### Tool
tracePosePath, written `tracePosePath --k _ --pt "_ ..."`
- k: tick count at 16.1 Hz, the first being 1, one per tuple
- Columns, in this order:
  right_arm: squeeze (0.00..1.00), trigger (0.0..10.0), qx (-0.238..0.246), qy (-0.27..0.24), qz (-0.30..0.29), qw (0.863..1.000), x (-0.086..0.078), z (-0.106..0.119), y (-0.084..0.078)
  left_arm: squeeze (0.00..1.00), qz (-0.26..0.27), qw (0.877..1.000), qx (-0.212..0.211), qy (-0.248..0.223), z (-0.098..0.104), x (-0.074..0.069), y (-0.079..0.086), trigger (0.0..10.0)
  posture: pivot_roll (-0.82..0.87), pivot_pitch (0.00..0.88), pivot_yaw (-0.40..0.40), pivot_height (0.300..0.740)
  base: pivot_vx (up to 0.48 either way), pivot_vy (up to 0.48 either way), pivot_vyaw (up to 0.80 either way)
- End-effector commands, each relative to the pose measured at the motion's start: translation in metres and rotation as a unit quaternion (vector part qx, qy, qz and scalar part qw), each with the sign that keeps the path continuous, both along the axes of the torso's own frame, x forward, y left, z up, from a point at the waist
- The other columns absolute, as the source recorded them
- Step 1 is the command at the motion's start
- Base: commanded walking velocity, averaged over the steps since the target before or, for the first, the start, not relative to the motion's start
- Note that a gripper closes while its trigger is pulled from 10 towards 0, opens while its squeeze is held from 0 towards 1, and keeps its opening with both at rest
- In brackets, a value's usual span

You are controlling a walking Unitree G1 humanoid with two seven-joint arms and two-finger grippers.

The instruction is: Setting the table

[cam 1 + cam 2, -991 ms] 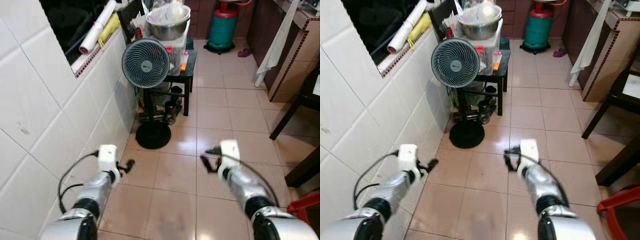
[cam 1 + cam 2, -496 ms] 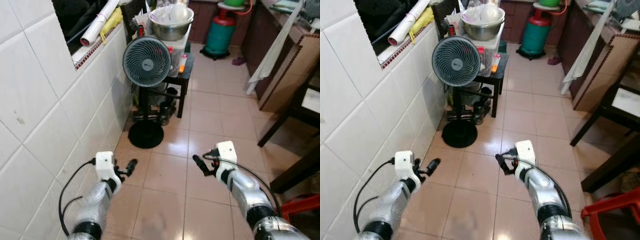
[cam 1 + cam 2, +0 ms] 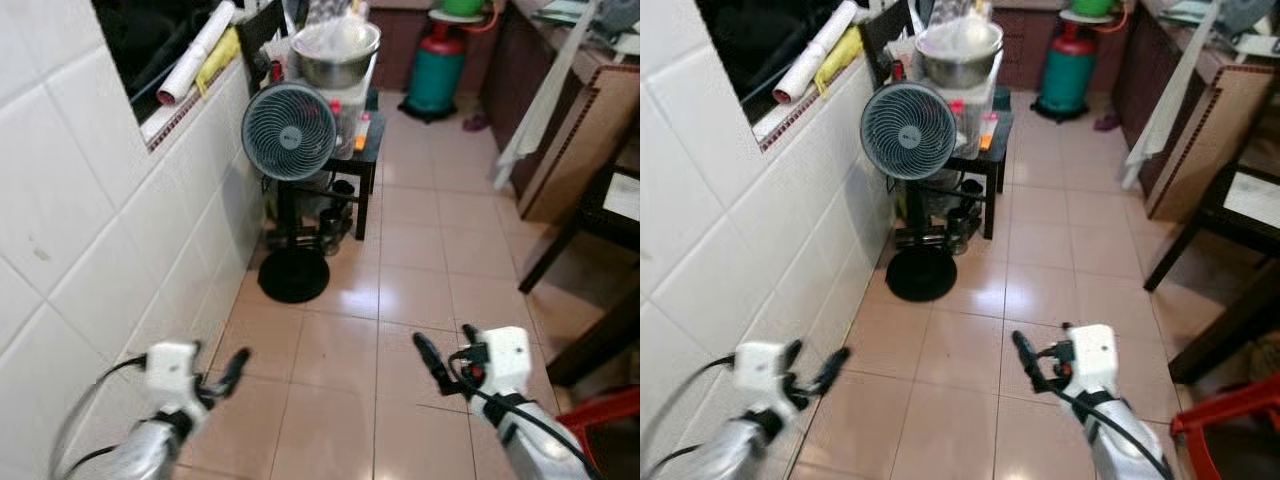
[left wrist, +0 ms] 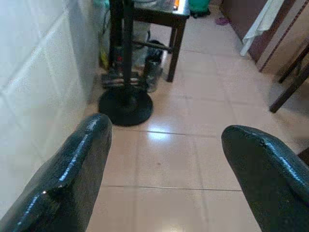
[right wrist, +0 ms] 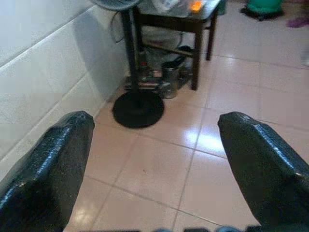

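Observation:
Both grippers hang over the tiled floor and hold nothing. My left gripper (image 3: 232, 366) is low beside the white tiled wall, and its two black fingers (image 4: 77, 169) stand wide apart, so it is open. My right gripper (image 3: 447, 352) is low at the right, also open, with its pads (image 5: 260, 159) far apart. A steel bowl (image 3: 337, 53) with plastic bags in it sits on clear containers atop a small dark stool (image 3: 360, 150) far ahead. The corner of a dark table (image 3: 615, 195) stands at the right edge.
A standing fan (image 3: 291, 130) on a round black base (image 3: 293, 275) stands by the wall (image 3: 100, 230). A green gas cylinder (image 3: 437, 60) is at the back. A white cloth (image 3: 545, 100) hangs off a counter. A red chair (image 3: 612, 420) is at the bottom right.
Both arms have dropped lower in the view and drawn back. The camera has shifted a little. Both grippers stay open and hold nothing.

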State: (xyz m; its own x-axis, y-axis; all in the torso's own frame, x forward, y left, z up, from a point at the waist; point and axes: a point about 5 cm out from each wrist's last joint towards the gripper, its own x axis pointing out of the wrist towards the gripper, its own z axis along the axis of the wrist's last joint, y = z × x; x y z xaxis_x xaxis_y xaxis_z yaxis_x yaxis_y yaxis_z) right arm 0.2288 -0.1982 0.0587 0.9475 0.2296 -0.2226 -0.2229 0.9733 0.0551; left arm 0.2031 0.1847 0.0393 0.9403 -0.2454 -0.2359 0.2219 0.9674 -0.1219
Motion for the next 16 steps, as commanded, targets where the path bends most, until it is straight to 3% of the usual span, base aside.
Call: tracePosePath --k 1,2,4,9,16 --pt "0.00 10.0 -0.014 -0.011 -0.012 1.000 0.001 0.008 -0.003 0.00 -0.014 1.000 0.013 -0.017 0.008 -0.002 -0.003 10.0 -0.04 0.016 0.014 0.740 0.000 0.000 0.00" --pt "0.00 10.0 -0.011 -0.023 -0.021 0.999 0.000 0.014 -0.003 0.00 -0.009 0.999 0.019 -0.047 0.014 -0.005 -0.002 10.0 -0.04 0.024 0.013 0.740 0.000 0.000 0.00" --pt "0.00 10.0 0.007 -0.040 -0.035 0.999 -0.002 0.025 -0.001 0.00 0.017 0.998 0.017 -0.063 0.018 -0.008 -0.003 10.0 -0.04 0.032 0.013 0.740 0.000 0.000 0.00" --pt "0.00 10.0 -0.008 -0.042 0.018 0.999 -0.022 0.030 0.021 0.00 0.009 0.996 0.021 -0.091 0.031 -0.011 -0.003 10.0 -0.04 0.045 0.012 0.740 0.000 0.000 0.00" --pt "0.00 10.0 -0.009 -0.051 -0.021 0.998 -0.020 0.039 0.011 0.00 0.013 0.996 0.031 -0.080 0.030 -0.006 -0.003 10.0 -0.06 0.045 0.029 0.740 0.000 0.000 -0.06"
